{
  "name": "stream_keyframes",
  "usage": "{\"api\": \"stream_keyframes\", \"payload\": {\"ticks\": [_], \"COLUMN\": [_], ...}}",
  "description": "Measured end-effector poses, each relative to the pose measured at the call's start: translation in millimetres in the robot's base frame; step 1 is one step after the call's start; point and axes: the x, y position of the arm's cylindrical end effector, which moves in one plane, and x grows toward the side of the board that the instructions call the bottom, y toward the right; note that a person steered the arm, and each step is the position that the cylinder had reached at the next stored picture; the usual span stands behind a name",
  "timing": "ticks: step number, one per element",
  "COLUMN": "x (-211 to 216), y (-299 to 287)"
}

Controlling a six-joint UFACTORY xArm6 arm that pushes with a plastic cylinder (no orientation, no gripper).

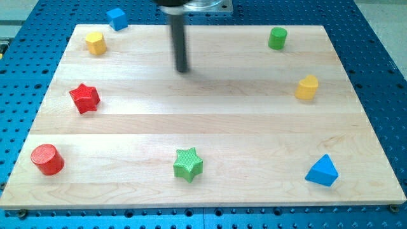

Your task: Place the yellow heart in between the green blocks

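A yellow block (306, 88) that looks like the heart stands near the board's right edge. A green cylinder (277, 38) is at the top right, above and left of it. A green star (187, 164) lies at the bottom centre. My tip (182, 69) is moving just over the board at the top centre, touching no block. It is far to the left of the yellow heart and the green cylinder, and well above the green star.
A second yellow block (95, 42), blunt-sided, sits at the top left. A blue cube (117, 18) is at the board's top edge. A red star (84, 98) and a red cylinder (47, 159) are at the left, and a blue triangle (322, 171) is at the bottom right.
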Motion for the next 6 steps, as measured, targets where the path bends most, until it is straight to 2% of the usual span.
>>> {"api": "stream_keyframes", "payload": {"ticks": [1, 2, 3, 4, 5, 6], "x": [3, 13, 50, 77, 45, 31], "y": [161, 286, 307, 229, 179, 88]}}
